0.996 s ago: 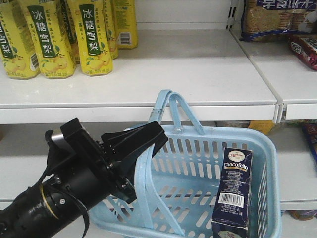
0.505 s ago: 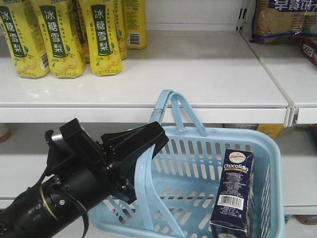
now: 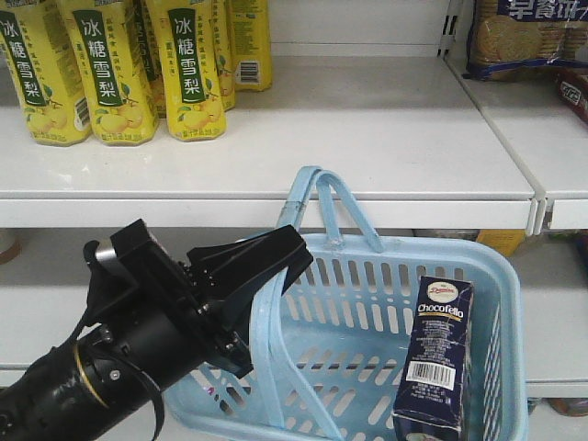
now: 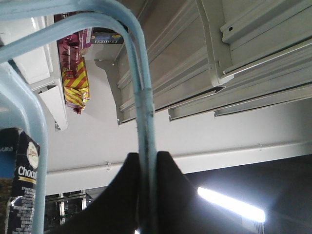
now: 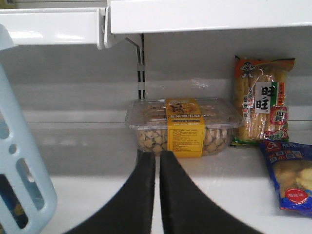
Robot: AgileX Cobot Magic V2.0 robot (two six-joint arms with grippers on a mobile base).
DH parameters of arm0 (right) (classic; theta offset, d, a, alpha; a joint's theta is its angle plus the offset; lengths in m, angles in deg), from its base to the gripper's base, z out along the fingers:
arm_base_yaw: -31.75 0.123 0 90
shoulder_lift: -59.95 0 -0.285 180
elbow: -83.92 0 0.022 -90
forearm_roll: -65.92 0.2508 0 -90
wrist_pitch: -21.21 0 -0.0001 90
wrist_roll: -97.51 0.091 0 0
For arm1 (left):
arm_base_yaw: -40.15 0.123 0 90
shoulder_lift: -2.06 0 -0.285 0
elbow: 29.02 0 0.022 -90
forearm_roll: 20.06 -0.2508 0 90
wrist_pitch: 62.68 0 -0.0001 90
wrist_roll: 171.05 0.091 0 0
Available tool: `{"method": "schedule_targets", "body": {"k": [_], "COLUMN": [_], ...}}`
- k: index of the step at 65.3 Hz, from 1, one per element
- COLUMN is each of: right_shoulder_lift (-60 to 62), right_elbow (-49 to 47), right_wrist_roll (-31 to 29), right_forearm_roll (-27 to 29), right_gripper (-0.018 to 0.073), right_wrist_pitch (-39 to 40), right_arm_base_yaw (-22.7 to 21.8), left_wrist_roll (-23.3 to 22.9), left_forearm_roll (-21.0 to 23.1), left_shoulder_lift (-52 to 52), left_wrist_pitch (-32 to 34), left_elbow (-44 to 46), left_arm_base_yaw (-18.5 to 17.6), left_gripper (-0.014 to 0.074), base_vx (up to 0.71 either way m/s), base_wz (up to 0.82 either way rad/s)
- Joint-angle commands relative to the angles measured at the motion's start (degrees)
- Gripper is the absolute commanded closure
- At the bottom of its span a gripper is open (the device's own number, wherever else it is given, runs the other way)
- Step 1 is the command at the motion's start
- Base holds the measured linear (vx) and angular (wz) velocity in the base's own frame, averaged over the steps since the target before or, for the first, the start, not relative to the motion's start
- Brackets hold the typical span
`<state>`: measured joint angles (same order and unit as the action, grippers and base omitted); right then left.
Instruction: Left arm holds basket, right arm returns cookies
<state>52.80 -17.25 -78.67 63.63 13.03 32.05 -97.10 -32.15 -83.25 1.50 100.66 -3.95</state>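
Cookies [image 3: 434, 354] in a tall dark navy carton stand upright inside the light blue basket [image 3: 367, 303], against its right-hand wall, barcode facing out. They are the only thing seen in the basket. The carton is well apart from the left arm [image 3: 119, 358], whose jaws sit at the basket's left side, on the near hoop handle [image 3: 266, 349].

The left wrist view shows the grip plainly: both jaws are pressed together on the handle's thin blue bar. At the lower left of that view is a slice of the carton's front.

The right wrist view shows the right arm [image 5: 141, 204] with its jaws drawn together, only a sliver between them, holding nothing. They point at a lower shelf [image 5: 73, 195] carrying a clear tub of snacks [image 5: 183, 126], a rice cracker bag [image 5: 261, 102] and a blue bag [image 5: 292, 175]. The basket's corner is at that view's left edge.

Above the basket, the front view shows yellow drink bottles [image 3: 110, 73] on a white upper shelf [image 3: 367, 138].
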Motion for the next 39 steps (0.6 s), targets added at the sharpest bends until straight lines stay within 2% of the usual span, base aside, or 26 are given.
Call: {"method": "schedule_targets", "body": {"k": [1, 39], "right_shoulder_lift": [0.5, 0.5], "right_elbow": [1.0, 1.0], "right_wrist_roll": [-0.6, -0.6], "right_forearm_roll": [-0.2, -0.2], "right_gripper": [0.0566, 0.0566], "right_wrist_pitch": [4.4, 4.4], "right_arm_base_yaw": [-0.3, -0.3], "left_wrist_roll": [2.4, 2.4], "left_forearm_roll": [8.6, 8.6], "left_shoulder_lift": [1.8, 1.8], "left_wrist_pitch": [5.4, 5.4], "left_elbow": [1.9, 1.9], "left_arm_base_yaw": [0.8, 0.8], "left_gripper": [0.0596, 0.0596], "base_vx": [0.00, 0.00], "base_wz": [0.00, 0.00]}}
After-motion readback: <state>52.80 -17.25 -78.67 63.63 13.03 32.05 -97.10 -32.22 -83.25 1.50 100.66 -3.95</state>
